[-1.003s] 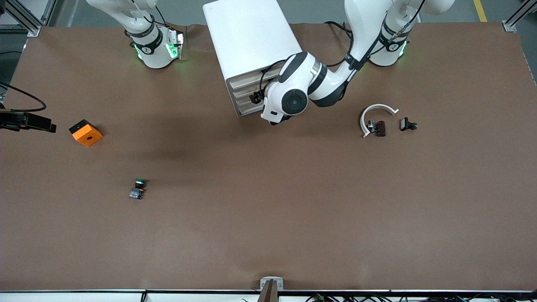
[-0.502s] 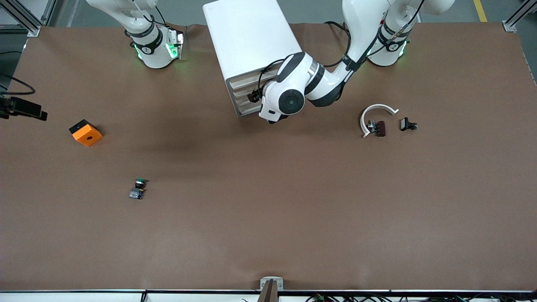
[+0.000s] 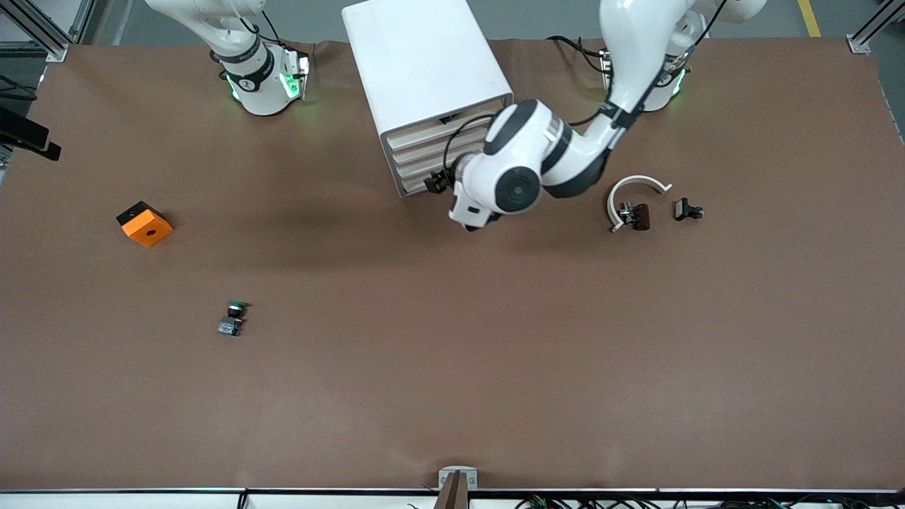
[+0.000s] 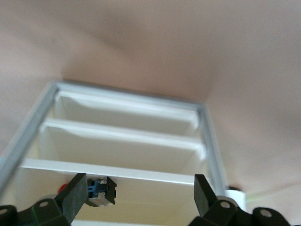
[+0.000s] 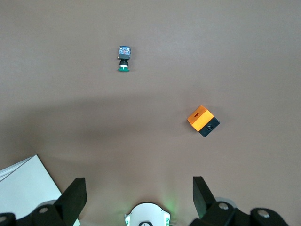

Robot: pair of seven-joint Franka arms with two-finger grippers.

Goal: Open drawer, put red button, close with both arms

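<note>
Left hand (image 4: pixel 136 197) backed off cabinet (image 3: pixel 426 74).

From my station, the white box cabinet (image 3: pixel 426 67) stood between both bases; my left arm's black two-finger gripper (image 3: pixel 472 212) hung before its cream drawer fronts (image 3: pixel 433 157), an orange square block (image 3: pixel 144 224) well apart.

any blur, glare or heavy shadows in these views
Left wrist view: soft and out of focus, cabinet and button fuzzy. Front view: sharp, even light, broad faint arm shadows on the table. Right wrist view: crisp, a wide soft shadow near the orange block.
</note>
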